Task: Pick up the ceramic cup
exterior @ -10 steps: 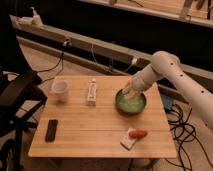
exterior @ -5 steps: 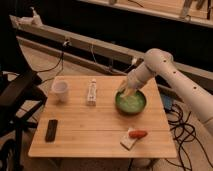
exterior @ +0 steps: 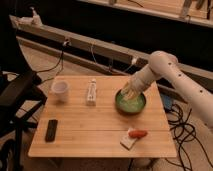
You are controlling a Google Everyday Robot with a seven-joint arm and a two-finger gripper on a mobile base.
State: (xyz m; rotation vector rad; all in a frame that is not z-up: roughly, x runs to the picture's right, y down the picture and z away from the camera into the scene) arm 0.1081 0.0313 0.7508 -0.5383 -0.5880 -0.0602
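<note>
Since the earlier frames hardly anything has moved. The arm has only swayed a little at the elbow, and the pale two-finger gripper [exterior: 129, 92] is still low over the round green bowl [exterior: 131, 103] on the right half of the light wooden table [exterior: 100, 140]. You cannot tell from this view whether the gripper is spread or closed, or whether it is touching the bowl's contents, so treat it as unknown.

Your target, the small white ceramic cup [exterior: 60, 89], stands upright near the table's far left corner, well apart from the gripper. The white tube [exterior: 91, 92] lies flat between the cup and the bowl.

Expect the cup to be rigid, glazed and therefore slick, light enough for one grasp but breakable if knocked over or dropped. No handle is visible from here. The safest hold is probably over the rim, one jaw inside and one outside, or across the body if the opening allows. Close gently and lift straight up.

The flat black remote [exterior: 51, 130] and the red object on a white pad [exterior: 134, 137] lie near the front edge, out of your path.

No brand, label or writing is legible on anything here.
</note>
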